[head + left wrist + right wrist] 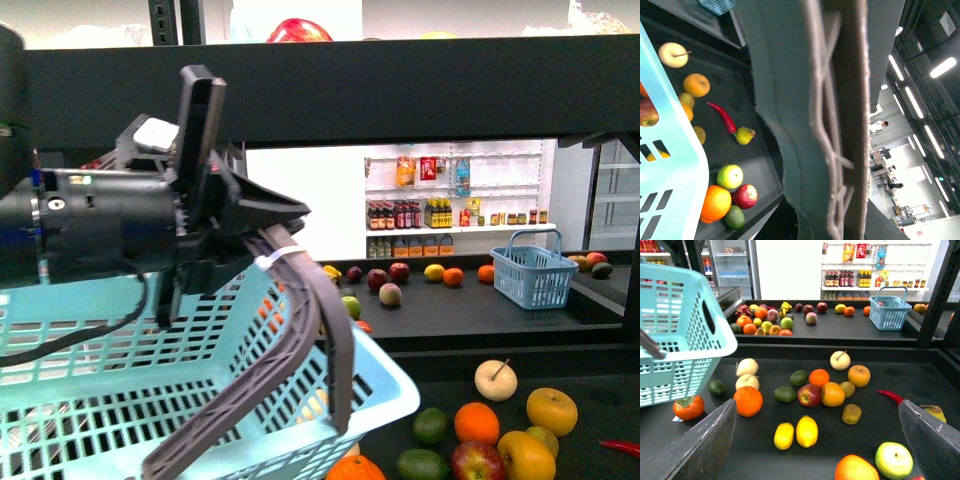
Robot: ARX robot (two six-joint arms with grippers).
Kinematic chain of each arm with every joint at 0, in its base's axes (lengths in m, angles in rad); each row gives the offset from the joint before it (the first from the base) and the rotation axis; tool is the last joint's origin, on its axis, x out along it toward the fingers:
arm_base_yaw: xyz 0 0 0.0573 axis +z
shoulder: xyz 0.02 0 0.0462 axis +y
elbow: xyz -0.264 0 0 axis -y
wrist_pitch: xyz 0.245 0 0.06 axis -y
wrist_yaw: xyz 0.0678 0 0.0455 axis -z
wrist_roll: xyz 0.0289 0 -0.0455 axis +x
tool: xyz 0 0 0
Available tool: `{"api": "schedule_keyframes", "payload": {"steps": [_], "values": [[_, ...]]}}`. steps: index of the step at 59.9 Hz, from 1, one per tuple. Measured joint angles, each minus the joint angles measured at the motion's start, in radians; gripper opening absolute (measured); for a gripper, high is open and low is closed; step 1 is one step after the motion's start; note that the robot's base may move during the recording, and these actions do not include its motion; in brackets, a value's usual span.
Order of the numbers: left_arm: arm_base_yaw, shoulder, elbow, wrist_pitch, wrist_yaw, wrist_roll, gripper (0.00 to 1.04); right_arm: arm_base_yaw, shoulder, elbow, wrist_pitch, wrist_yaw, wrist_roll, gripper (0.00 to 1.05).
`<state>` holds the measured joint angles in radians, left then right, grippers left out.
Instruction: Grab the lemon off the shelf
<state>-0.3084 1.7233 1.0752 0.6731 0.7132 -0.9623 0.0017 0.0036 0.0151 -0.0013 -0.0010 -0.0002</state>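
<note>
Black shelf [875, 432] with loose lemon [807, 431], orange [748, 401], apple [809, 395], chili [890, 396]

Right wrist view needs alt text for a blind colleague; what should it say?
Two lemons lie side by side on the black shelf, ahead of the open right gripper, among oranges and apples. A blue basket hangs nearby.

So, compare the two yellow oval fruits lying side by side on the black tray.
The larger yellow oval fruit, nearer the red apple, is plumper and a deeper golden yellow. The smaller yellow oval fruit, nearer the big orange, is slimmer and a brighter lemon yellow. Both are smooth-skinned and lie side by side on the black shelf tray, long axes roughly parallel.
</note>
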Motion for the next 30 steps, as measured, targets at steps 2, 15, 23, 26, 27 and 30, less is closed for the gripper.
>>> {"api": "schedule_keyframes", "payload": {"steps": [2, 15, 23, 26, 27, 30], "values": [[-0.015, 0.012, 0.014, 0.007, -0.005, -0.003, 0.09, 0.0, 0.0, 0.0, 0.0, 0.0, 0.0, 0.97], [-0.089, 0.072, 0.111, -0.04, -0.044, -0.006, 0.09, 0.0, 0.0, 0.0, 0.0, 0.0, 0.0, 0.97], [-0.091, 0.077, 0.117, -0.052, -0.052, -0.003, 0.09, 0.056, 0.05, 0.011, -0.032, 0.197, -0.03, 0.97], [-0.09, 0.077, 0.117, -0.053, -0.057, -0.003, 0.09, 0.069, 0.136, 0.024, -0.035, 0.322, -0.038, 0.97], [-0.09, 0.077, 0.118, -0.053, -0.059, -0.003, 0.09, 0.068, 0.154, 0.027, -0.035, 0.335, -0.037, 0.97], [-0.089, 0.077, 0.118, -0.053, -0.063, 0.005, 0.09, 0.055, 0.256, 0.039, -0.013, 0.354, -0.037, 0.97]]}}
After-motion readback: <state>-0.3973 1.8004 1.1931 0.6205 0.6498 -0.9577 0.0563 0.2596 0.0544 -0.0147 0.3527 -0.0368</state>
